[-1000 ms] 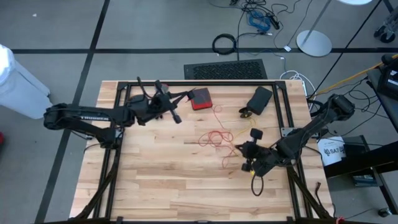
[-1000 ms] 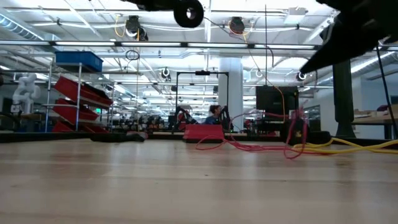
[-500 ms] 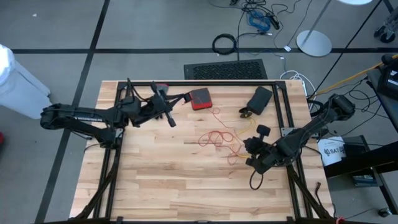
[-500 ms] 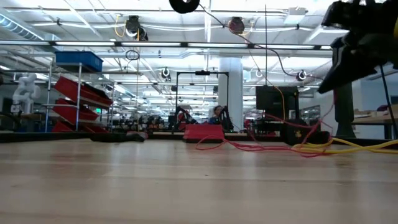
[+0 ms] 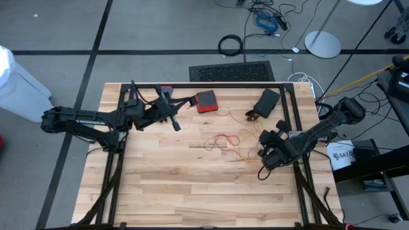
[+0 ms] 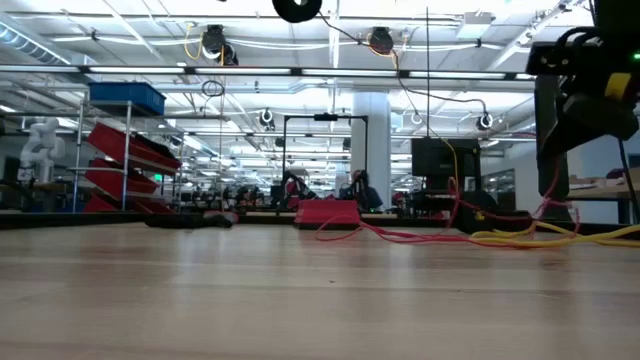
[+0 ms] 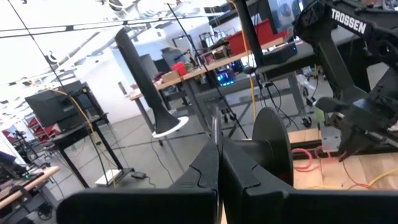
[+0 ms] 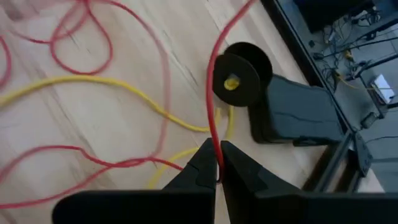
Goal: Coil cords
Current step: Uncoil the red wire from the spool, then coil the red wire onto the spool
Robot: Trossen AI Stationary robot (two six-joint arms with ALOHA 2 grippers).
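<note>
A thin red cord (image 5: 220, 140) lies in loose loops on the wooden table, beside a yellow cord (image 5: 246, 152). My right gripper (image 8: 217, 163), near the table's right edge (image 5: 262, 153), is shut on the red cord. The yellow cord (image 8: 93, 84) lies under it and runs to a black spool (image 8: 241, 74) on a black box (image 5: 267, 102). My left gripper (image 5: 174, 121) hangs shut above the far left of the table, with a black disc (image 7: 273, 149) at its fingertips (image 7: 217, 146). In the low view a thin cord (image 6: 400, 65) runs off that disc (image 6: 297, 8). My left gripper's fingers are shut, and a thin dark edge (image 7: 215, 127) rises from between their tips beside the black disc. The fingers hide the place of contact, so which part they have I cannot tell. The disc is clear of the table. My right gripper pinches one strand of the red cord (image 8: 216, 140) between its two fingertips, slanting down from the table's right side. The fingers lie along the strand, which runs straight on from them past the black spool. The other loops lie slack on the table.
A red box (image 5: 206, 101) sits at the table's far middle. A black frame (image 5: 289, 115) runs round the table's edges. A coiled black cable (image 5: 231, 45) and a floor grate (image 5: 231, 71) lie beyond the far edge.
My right gripper has moved toward the table's right edge and tipped and rolled, taking the red cord along. The strand near it now rises off the table farther right. The loops at the middle stay on the table.
</note>
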